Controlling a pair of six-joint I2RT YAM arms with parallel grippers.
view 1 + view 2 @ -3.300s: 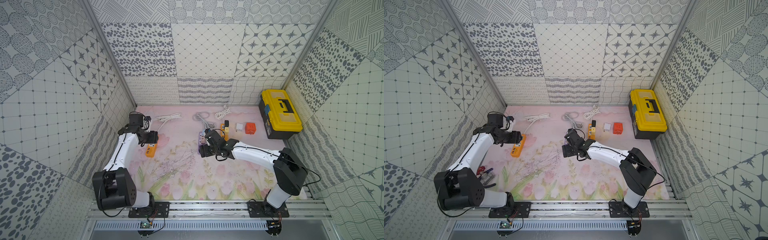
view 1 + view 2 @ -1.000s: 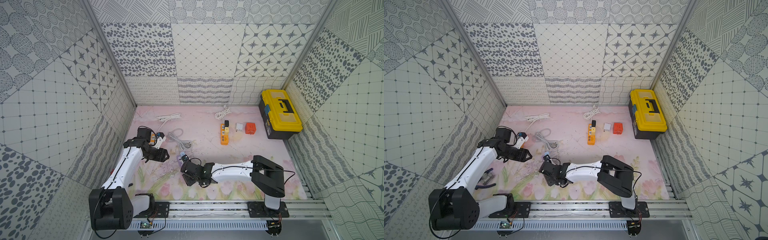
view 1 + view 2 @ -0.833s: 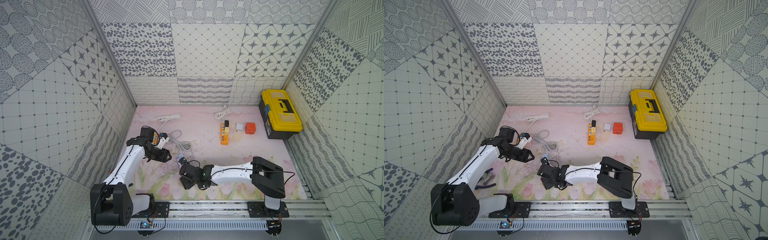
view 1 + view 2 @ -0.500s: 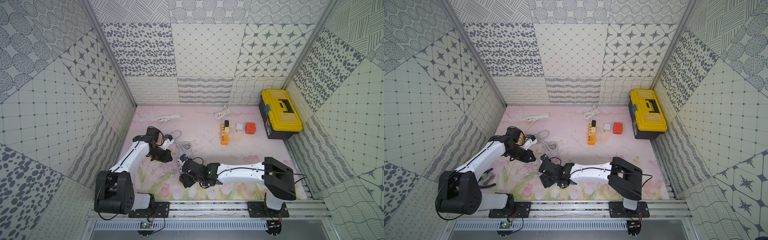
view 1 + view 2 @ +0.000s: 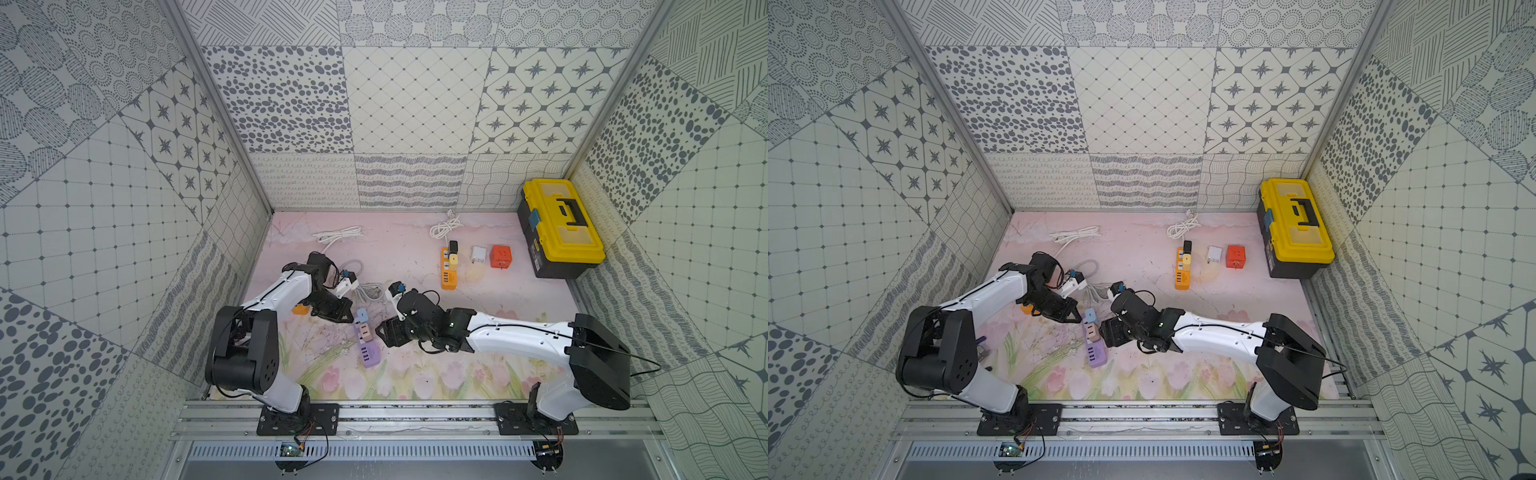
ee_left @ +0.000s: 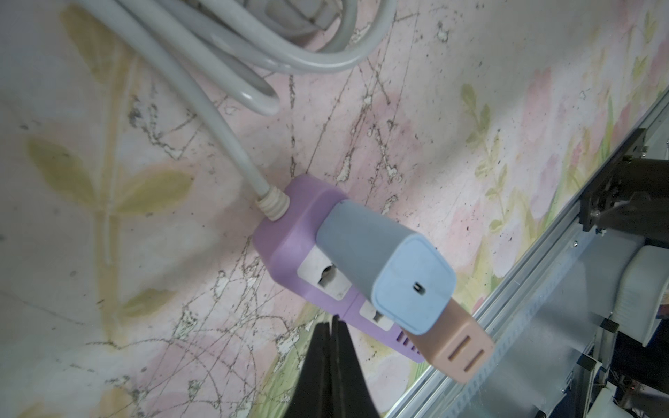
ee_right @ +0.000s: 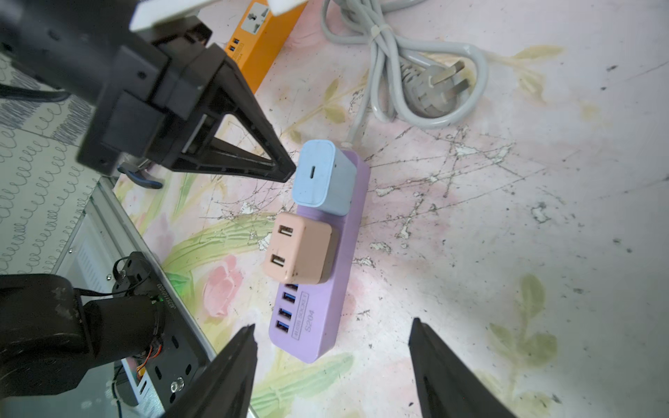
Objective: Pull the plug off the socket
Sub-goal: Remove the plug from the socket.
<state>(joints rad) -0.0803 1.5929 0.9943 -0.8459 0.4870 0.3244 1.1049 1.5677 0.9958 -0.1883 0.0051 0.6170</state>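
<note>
Left gripper (image 7: 286, 171) is pressed together and holds nothing. Its joined tips sit just beside the blue USB-C charger (image 7: 318, 177); whether they touch it I cannot tell. That charger is seated in the purple power strip (image 7: 349, 253), at the end where the grey cord (image 7: 380, 54) enters. A pink two-port USB adapter (image 7: 297, 249) is plugged in right next to it. The strip lies flat on the floral mat (image 7: 506, 253), between the two arms in both top views. The right gripper (image 7: 332, 325) is spread, its jaws flanking the strip's USB-port end without closing on it.

I judge this to be the approach step, with nothing gripped yet. Next, the right jaws should probably close across the strip to pin it. The left must open, straddle the blue charger and pull straight out along its pins, or the strip may lift with it.
</note>
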